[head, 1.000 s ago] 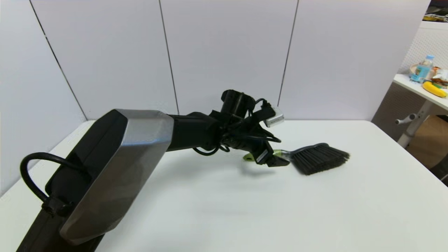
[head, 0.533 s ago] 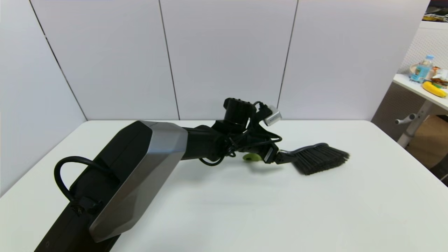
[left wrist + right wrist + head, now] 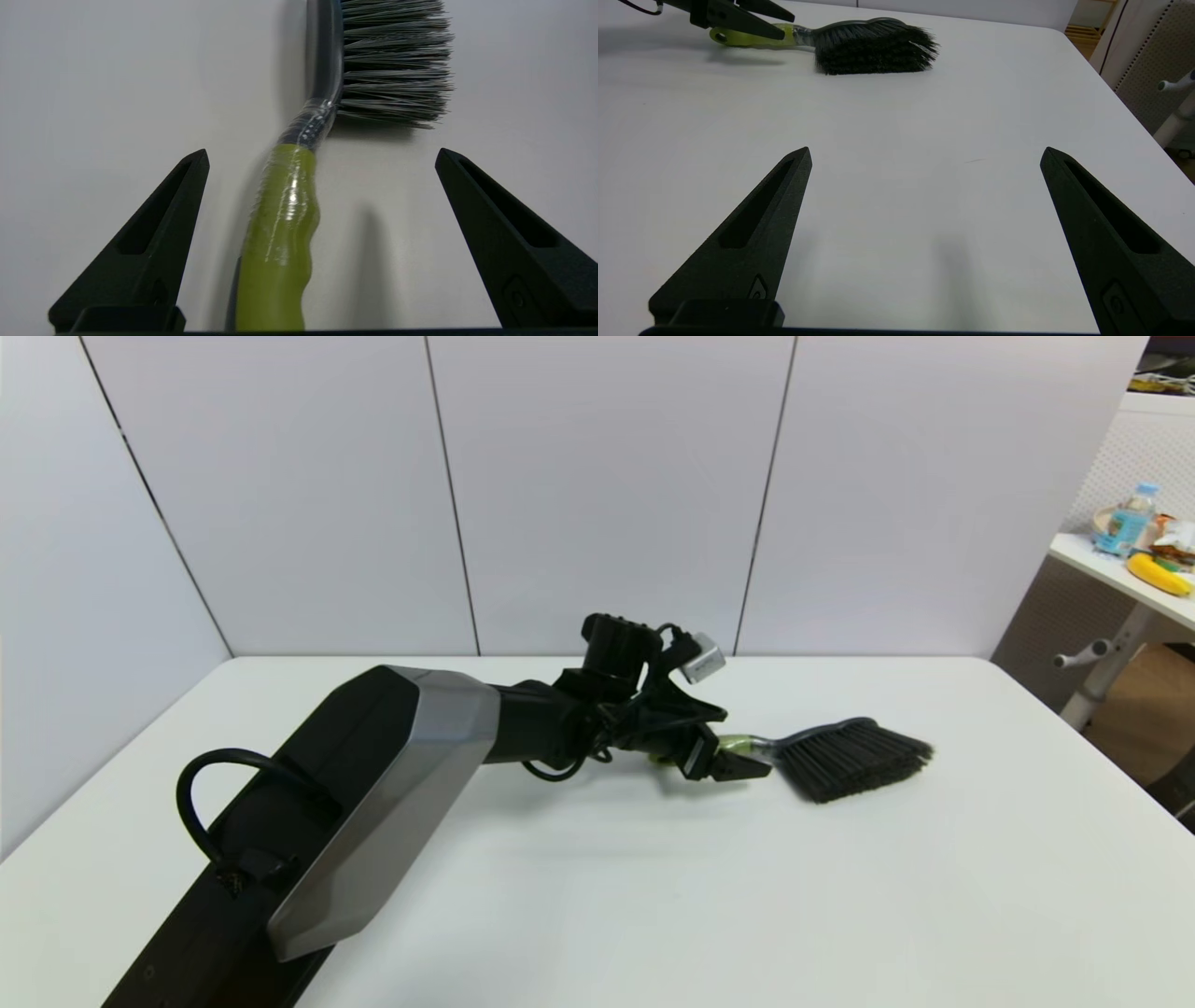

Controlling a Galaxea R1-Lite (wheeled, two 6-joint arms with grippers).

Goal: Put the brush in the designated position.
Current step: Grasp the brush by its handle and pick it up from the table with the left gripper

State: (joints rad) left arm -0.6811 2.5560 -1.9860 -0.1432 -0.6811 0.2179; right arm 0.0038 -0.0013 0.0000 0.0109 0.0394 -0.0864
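While your head camera looks down the left arm, the brush point(image 3: 831, 758) lies flat on the worktop point(image 3: 840, 896), toward the far side and a little right of centre. Its long axis runs left to right: bristles to the right, lime handle pointing back at the arm. Your left end effector point(image 3: 738, 767) sits over that handle, just short of the grey neck. The right arm is out of this view, so the left is plainly the nearer one.

Switch to the left wrist: the brush point(image 3: 299, 186) runs straight out from the left end effector point(image 3: 321, 156), handle lying between the two fingers point(image 3: 154, 233), bristles beyond the tips. Those fingers are spread wide, well clear of the handle on both sides, gripping nothing. You're lined up along the axis, I'd say, whether you mean to close on it or back away.

Now the right wrist: the right end effector point(image 3: 924, 154) is spread wide too, empty, low over bare worktop. The brush point(image 3: 859, 44) lies well apart from it, with the left fingers point(image 3: 738, 21) straddling the handle.
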